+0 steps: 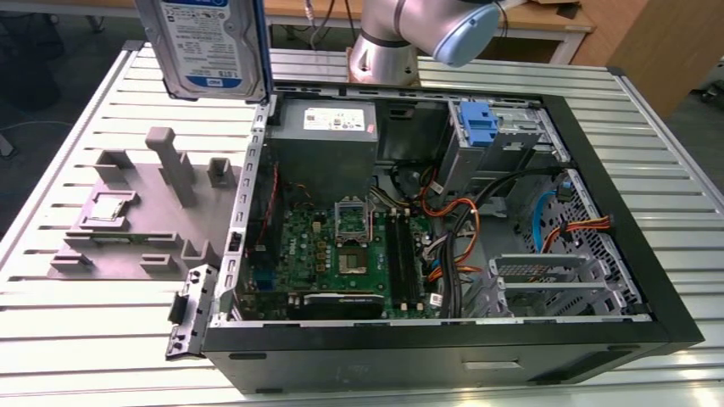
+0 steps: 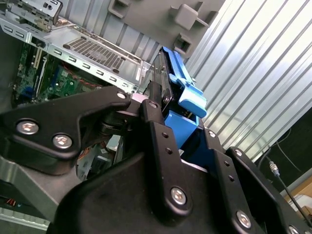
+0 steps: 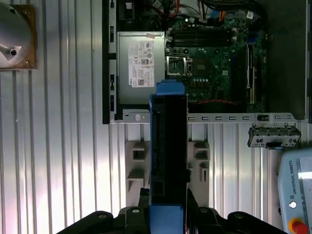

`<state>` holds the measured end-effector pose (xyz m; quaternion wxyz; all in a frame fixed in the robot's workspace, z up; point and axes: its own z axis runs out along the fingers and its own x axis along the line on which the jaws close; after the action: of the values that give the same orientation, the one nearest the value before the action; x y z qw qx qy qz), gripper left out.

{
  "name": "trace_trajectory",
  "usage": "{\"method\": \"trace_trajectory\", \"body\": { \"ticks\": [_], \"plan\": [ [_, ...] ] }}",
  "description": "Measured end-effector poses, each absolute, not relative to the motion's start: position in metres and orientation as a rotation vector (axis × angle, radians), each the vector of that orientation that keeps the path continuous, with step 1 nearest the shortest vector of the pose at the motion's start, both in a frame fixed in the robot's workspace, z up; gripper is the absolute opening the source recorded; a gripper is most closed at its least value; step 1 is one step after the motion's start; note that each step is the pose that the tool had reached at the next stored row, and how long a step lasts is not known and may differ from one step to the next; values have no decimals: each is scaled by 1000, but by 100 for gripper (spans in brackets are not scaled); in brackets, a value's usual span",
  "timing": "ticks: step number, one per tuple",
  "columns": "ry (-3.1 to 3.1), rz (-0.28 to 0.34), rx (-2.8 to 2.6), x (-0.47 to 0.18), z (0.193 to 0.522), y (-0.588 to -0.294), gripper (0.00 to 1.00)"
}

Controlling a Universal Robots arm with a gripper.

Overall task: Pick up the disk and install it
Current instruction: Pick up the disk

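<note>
Blue plastic is seen framing the disk [image 3: 168, 146], which is held edge-on between the jaws of the gripper [image 3: 168, 207]. The jaws are closed onto its two flat faces, parted only by the drive's thickness. Past the jaw tips, the disk is carried above the slatted table [image 3: 63, 146], over a grey fixture [image 3: 134, 165] and the side wall of the open computer case [image 3: 195, 118]. Further beyond the jaws, the power-supply box [image 3: 136, 63] and motherboard [image 3: 214, 63] are seen inside the case.

The disk [image 1: 207, 44] shows a white-and-blue label [image 1: 213, 25] and blue bracket [image 3: 168, 92]; the fingers [image 2: 156, 124] seem black, the motherboard [image 1: 339, 254] green.
</note>
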<state>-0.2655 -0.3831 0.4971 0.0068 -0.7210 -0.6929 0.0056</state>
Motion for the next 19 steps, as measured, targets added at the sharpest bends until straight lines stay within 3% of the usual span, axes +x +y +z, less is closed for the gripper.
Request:
{"method": "trace_trajectory", "body": {
  "ticks": [19],
  "plan": [
    [-2167,17,-2255,-243,497,-389,37]
  ]
}}
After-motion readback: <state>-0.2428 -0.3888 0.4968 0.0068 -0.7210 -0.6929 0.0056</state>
